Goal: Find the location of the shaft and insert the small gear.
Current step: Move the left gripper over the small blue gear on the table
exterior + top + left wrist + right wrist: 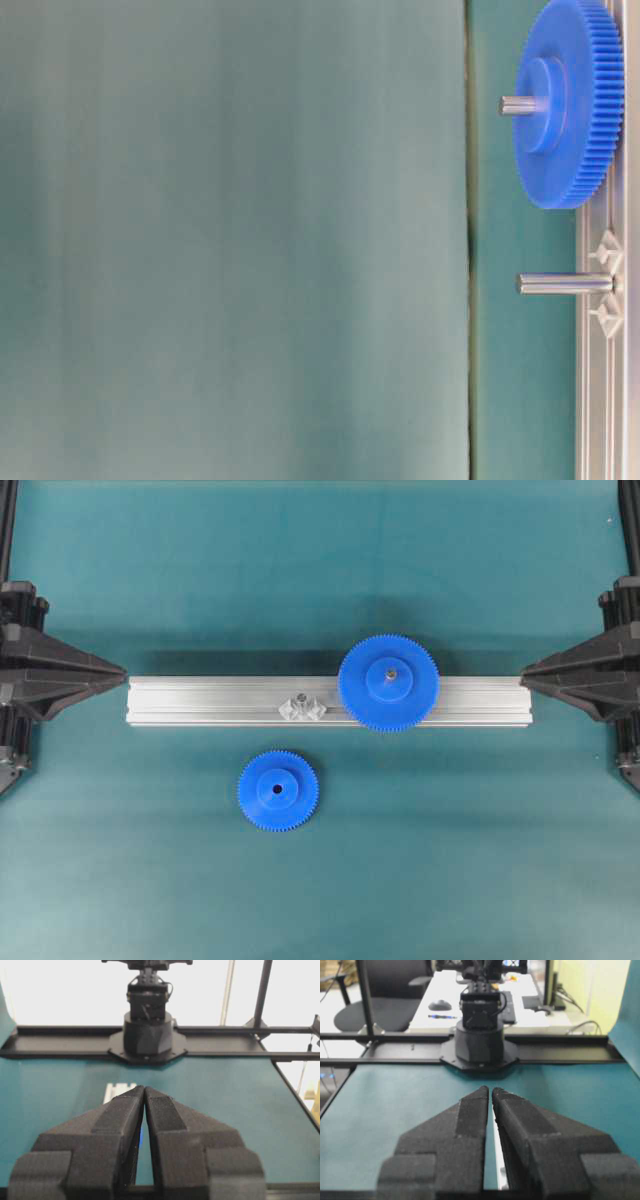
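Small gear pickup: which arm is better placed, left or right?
Left, probably. The small gear lies on the mat left of centre, nearer the left pincer than the right pincer. Both are shut and empty.

Materials as I see them from my station:

- Small gear: blue plastic, matt, with fine moulded teeth and a smooth raised hub.
- Large gear: the same blue plastic, faintly shiny on the hub, with a dull grey metal pin at its centre.
- Shaft: polished silvery metal, smooth and bright, on a clear glinting base.
- Rail: brushed aluminium, grooved, satin sheen.
- Table cover: teal, matt, smooth.
- Left gripper and right gripper: black plastic, with rough, grainy finger faces.
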Action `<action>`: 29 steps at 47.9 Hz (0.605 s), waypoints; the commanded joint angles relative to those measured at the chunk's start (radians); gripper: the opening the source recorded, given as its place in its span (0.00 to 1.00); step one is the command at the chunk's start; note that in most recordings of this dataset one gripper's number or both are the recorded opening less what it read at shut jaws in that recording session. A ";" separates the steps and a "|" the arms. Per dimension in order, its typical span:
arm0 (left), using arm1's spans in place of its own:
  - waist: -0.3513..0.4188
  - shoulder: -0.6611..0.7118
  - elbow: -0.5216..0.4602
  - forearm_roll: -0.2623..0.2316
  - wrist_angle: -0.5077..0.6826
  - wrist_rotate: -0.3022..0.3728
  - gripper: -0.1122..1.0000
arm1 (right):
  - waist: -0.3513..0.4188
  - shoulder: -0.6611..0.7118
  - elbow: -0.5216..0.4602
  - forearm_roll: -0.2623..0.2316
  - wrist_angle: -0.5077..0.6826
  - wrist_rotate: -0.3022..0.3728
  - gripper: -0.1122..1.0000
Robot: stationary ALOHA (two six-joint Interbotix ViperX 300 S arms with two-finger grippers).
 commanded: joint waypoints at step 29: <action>-0.084 0.270 -0.103 0.012 0.078 -0.123 0.08 | -0.023 0.092 0.021 0.031 0.135 0.086 0.11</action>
